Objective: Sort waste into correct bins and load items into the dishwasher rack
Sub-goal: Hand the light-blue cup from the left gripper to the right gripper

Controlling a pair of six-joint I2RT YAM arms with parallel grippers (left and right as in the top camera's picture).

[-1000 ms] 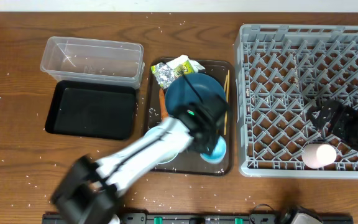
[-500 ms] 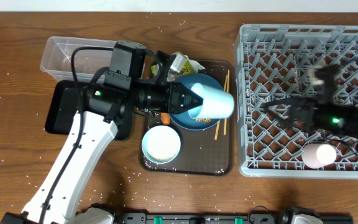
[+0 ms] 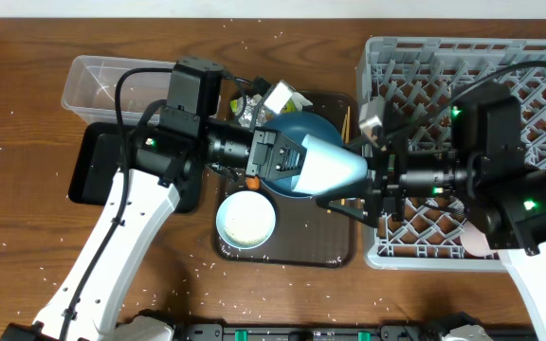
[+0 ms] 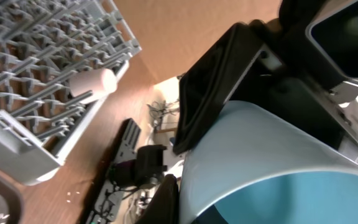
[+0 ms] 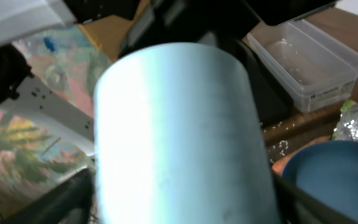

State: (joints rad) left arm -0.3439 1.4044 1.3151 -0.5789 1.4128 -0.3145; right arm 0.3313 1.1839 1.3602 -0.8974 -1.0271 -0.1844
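Bright even light, soft shadows. Right wrist view: light blue cup (image 5: 179,137) blurred, too close to lens.

Dark blue dish (image 3: 303,121): partly covered by the light blue cup (image 3: 330,167) and the left gripper (image 3: 290,159). Carrot (image 3: 250,178): an orange sliver only. Chopsticks (image 3: 346,120): partly hidden. Pink cup (image 3: 473,243): largely masked by the right arm. Rack (image 3: 377,57): cut off at the right edge. In the right wrist view the light blue cup is blurred and cropped below. Contact between it and the right gripper (image 3: 363,176) cannot be determined.
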